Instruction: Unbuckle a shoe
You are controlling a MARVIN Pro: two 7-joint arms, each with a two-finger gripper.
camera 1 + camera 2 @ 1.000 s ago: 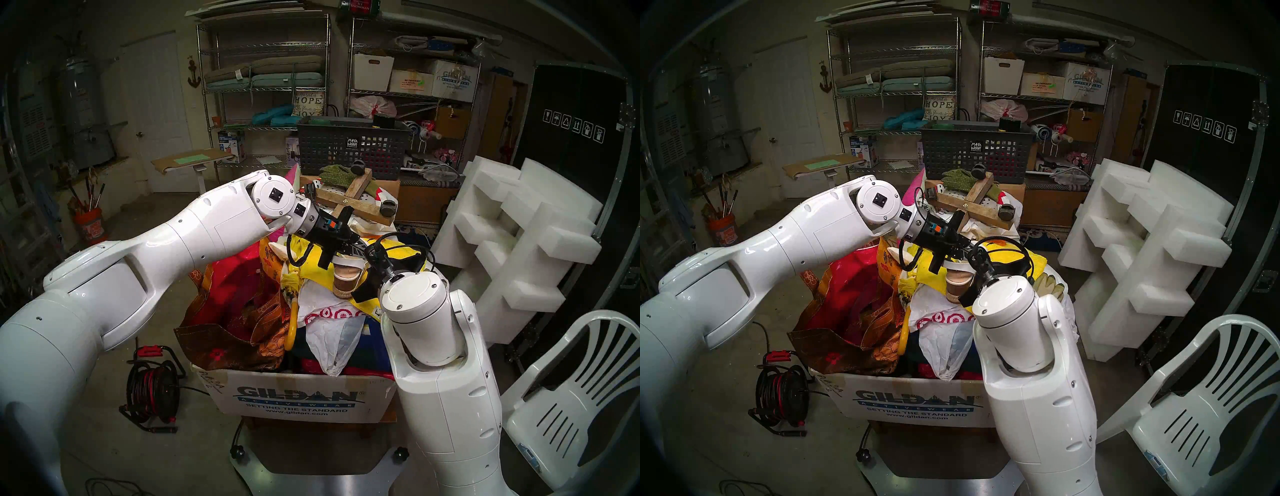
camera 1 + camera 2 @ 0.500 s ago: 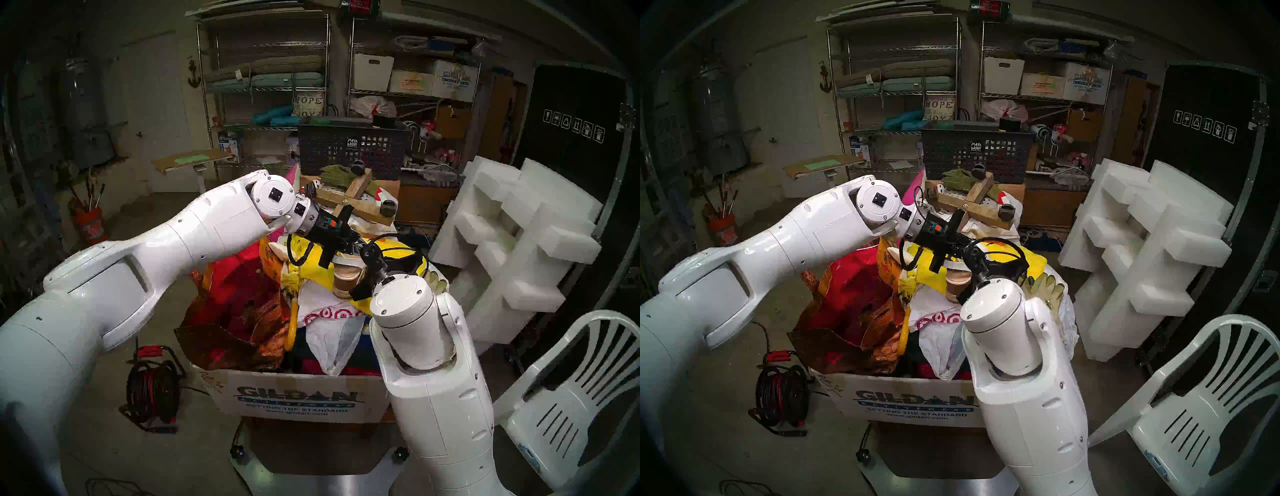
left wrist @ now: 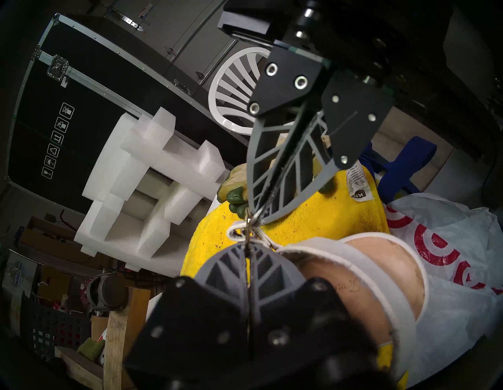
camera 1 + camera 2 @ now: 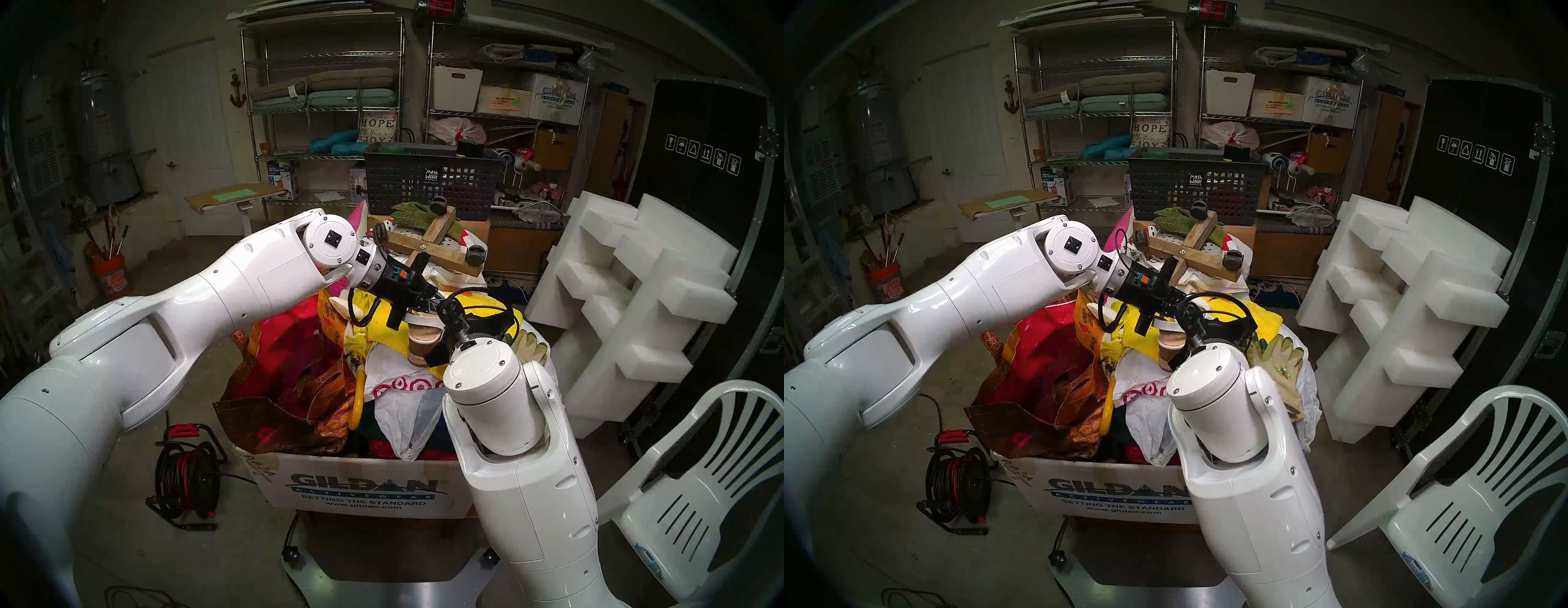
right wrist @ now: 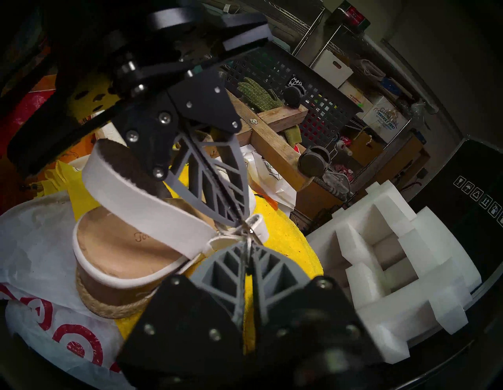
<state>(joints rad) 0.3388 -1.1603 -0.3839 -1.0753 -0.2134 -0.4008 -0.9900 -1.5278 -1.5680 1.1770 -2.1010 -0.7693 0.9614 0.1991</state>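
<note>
2 claws (both clamped) (image 5: 246,239) (image 3: 249,242) pinch 1 sandal's (image 5: 119,256) ankle strap (image 5: 255,226).

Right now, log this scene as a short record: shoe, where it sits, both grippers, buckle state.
shoe: white-strapped wedge sandal, upright
support: yellow towel and white bag atop the cardboard box
left gripper: shut on the thin ankle strap
right gripper: shut on the same strap, at the buckle
gripper spacing: tips meet at one spot
buckle state: too small to tell whether undone
</note>
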